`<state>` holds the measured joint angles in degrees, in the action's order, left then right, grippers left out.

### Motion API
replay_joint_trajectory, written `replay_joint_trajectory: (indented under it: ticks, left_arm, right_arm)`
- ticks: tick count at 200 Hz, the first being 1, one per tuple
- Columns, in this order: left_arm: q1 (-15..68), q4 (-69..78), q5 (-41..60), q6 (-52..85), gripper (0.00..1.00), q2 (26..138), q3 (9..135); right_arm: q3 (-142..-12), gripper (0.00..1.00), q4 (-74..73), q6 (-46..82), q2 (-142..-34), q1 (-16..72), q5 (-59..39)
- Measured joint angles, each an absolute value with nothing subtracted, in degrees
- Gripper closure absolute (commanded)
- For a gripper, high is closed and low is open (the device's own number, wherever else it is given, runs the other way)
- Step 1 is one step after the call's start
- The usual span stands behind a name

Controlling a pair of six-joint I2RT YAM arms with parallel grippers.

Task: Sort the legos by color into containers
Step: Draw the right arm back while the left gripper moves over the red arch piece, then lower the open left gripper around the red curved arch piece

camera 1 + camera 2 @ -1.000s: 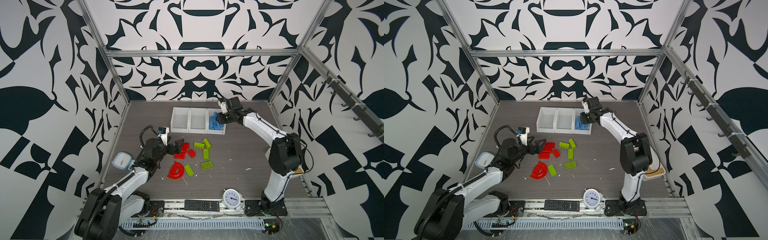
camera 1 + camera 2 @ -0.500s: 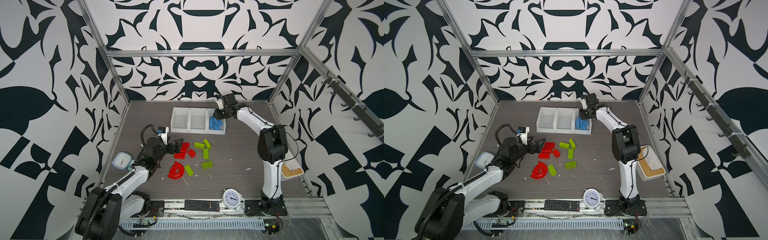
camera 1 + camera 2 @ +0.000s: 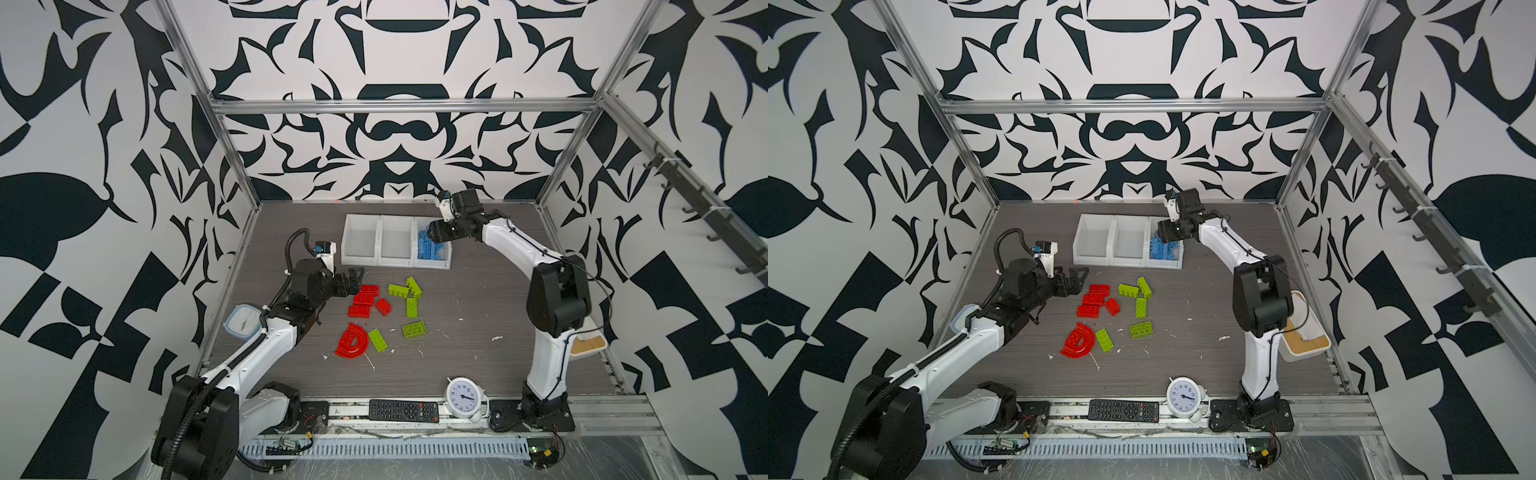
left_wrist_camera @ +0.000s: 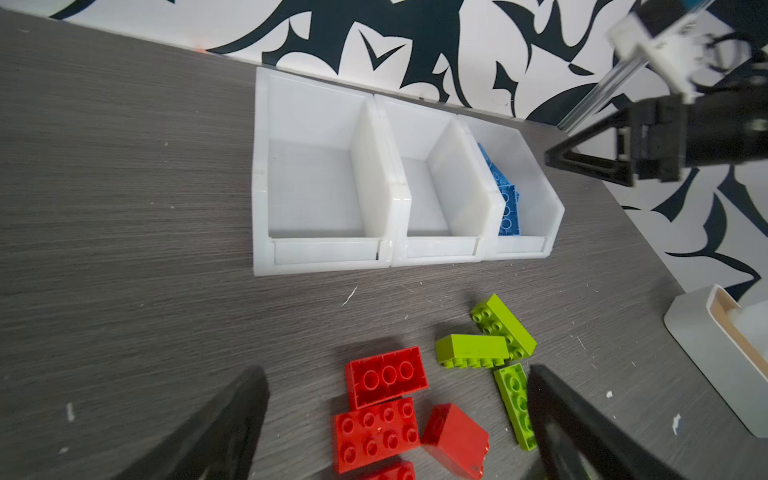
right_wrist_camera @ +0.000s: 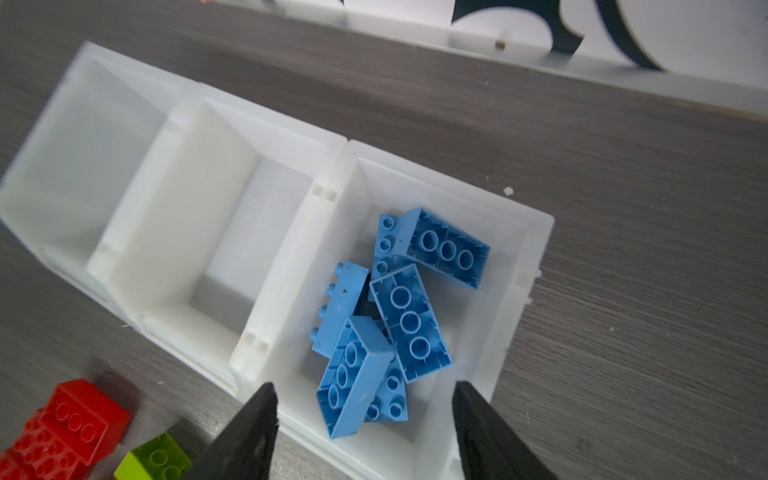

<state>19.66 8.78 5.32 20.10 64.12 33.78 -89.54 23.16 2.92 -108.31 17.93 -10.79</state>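
we note right gripper (image 5: 363,385) fingers apart, empty, over blue bricks (image 5: 409,324) in the 3 o'clock bin (image 5: 494,307); left gripper (image 4: 395,369) spread wide, empty, near red bricks (image 4: 376,432).

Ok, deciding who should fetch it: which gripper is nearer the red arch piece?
Left. The left gripper hovers open just beyond the red arch piece, by the red bricks; the right gripper is far off above the bin holding blue bricks.

Black-and-white patterned walls (image 3: 395,137) enclose a grey wood-grain tabletop (image 3: 478,299) — framed by aluminium rails (image 3: 399,106).
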Motion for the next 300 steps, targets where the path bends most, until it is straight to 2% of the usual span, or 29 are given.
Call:
replay_joint_trajectory:
  ticks: [26,46,74,98,134,163,189,221,243,265,300]
  left_arm:
    - [20.12,-1.28,3.55,22.41,0.0,60.8,35.33]
    - [22.61,-10.74,1.72,25.58,0.0,56.8,35.77]
    - [32.23,-23.27,-2.48,31.66,0.0,50.37,36.27]
    - [38.06,-32.34,-6.68,36.21,0.01,47.57,37.19]
    - [38.81,-40.62,-12.29,39.86,0.04,51.86,39.03]
    - [38.83,-42.59,-13.52,40.47,0.04,57.32,39.11]
    - [38.83,-42.87,-12.86,39.53,0.05,59.4,39.11]
    - [38.79,-42.83,-11.11,37.85,0.11,59.48,39.05]
    - [38.04,-41.98,-9.13,37.1,0.19,59.79,38.65]
    - [37.01,-39.92,-6.83,36.84,0.2,61.67,38.28]
    - [36.75,-38.02,-5.69,36.1,0.2,68.99,38.22]
  right_arm:
    - [-70.83,0.24,12.69,3.51,-88.55,17.3,-11.92]
    - [-58.35,0.28,3.9,4.49,-74.67,17.04,-12.34]
    - [-44.36,0.3,-4.6,6.2,-64.77,16.97,-11.6]
    - [-35.18,0.31,-7.44,7.22,-63.05,16.97,-9.96]
    - [-26.15,0.36,-15.57,9.13,-61.65,16.95,-10.37]
    - [-26.17,0.34,-20.01,9.96,-63.07,16.97,-12.1]
    - [-26.24,0.4,-22.57,10.57,-66.15,16.97,-13.74]
    - [-26.24,0.4,-22.59,10.83,-68.58,16.97,-16.27]
    - [-26.04,0.39,-22.7,10.76,-67.85,16.97,-16.95]
    - [-24.6,0.36,-24.32,10.66,-65.21,16.97,-16.84]
    - [-24.12,0.36,-24.91,10.13,-63.66,16.97,-16.73]
